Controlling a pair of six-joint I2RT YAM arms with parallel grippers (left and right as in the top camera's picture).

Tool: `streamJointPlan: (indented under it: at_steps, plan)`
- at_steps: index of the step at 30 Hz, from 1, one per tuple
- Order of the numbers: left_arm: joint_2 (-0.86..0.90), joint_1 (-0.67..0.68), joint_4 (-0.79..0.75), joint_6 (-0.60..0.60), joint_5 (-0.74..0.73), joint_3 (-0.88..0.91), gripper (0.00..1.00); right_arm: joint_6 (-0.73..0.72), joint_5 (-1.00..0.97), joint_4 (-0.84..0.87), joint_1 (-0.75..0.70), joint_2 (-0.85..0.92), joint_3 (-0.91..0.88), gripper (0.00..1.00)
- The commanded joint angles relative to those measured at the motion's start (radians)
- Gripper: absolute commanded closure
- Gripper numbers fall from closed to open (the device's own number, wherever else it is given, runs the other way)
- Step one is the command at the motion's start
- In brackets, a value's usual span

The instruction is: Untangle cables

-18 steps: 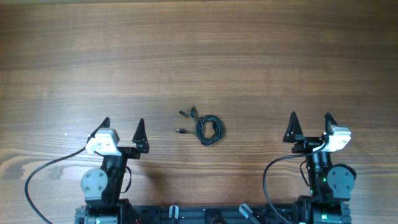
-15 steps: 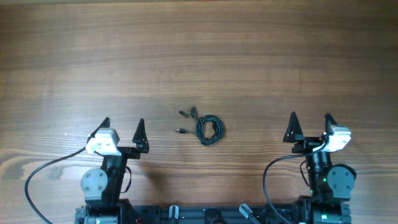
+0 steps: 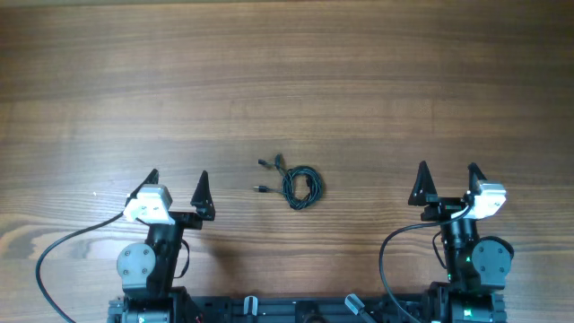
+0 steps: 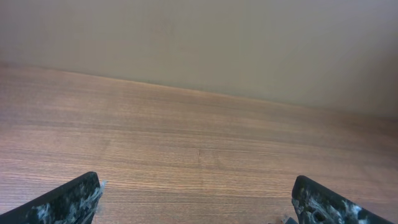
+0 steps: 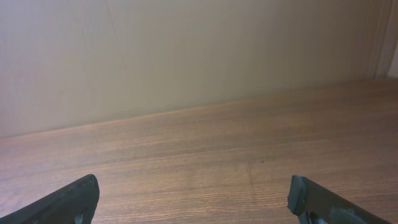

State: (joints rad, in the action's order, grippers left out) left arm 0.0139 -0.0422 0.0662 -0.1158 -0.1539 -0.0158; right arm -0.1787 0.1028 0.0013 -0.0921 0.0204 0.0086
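Between left tool point(image 3: 177, 174) and right tool point(image 3: 447, 167) (both spread wide, empty), the cables point(image 3: 296, 186) lie bundled on the table point(image 3: 287, 72).

Wooden table point(image 3: 287, 72): brown, grain running left to right in lighter and darker bands, fills overhead view. Plain beige wall point(image 4: 199, 43) rises behind table's far edge in both wrist views. Pale vertical strip point(image 5: 380, 37) at wall's right end, right wrist view.
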Motion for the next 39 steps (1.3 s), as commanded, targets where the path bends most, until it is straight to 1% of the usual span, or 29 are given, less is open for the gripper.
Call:
streamJointPlan:
  at_steps: [1,2,3,26,28,29,31,32,33,37,39]
  plan:
    - [0.002,0.000,-0.004,0.019,-0.012,0.010,0.00,-0.006,-0.018,0.002,0.007,-0.003,-0.003,0.00]
    - [0.002,0.000,-0.004,0.019,-0.012,0.010,0.00,-0.006,-0.018,0.002,0.007,-0.003,-0.003,0.02]
    - [0.002,0.000,-0.004,0.019,-0.012,0.010,0.00,-0.006,-0.018,0.002,0.007,-0.003,-0.003,0.00]
    - [0.002,0.000,-0.014,0.019,-0.012,0.010,0.00,-0.006,-0.018,0.002,0.007,-0.003,-0.003,0.00]
    - [0.002,0.000,-0.026,0.022,0.019,0.010,0.00,-0.006,-0.018,0.002,0.007,-0.003,-0.003,0.00]
    - [0.002,0.000,-0.080,0.018,-0.013,0.010,0.00,-0.006,-0.018,0.002,0.007,-0.003,-0.003,0.00]
    - [0.002,0.001,-0.253,0.019,-0.188,0.010,0.00,-0.006,-0.018,0.002,0.007,-0.003,-0.003,0.01]
    - [0.002,0.001,-0.300,0.018,-0.218,0.009,0.00,-0.006,-0.018,0.002,0.007,-0.003,-0.003,0.00]
    - [0.002,0.001,-0.349,-0.014,-0.243,0.006,0.00,-0.006,-0.018,0.002,0.007,-0.003,-0.003,0.00]
    - [0.028,0.001,-0.295,-0.105,-0.244,-0.051,0.00,-0.006,-0.018,0.002,0.007,-0.003,-0.003,0.00]
    - [0.068,0.001,-0.248,-0.106,-0.264,-0.107,0.00,-0.006,-0.018,0.002,0.007,-0.003,-0.003,0.00]
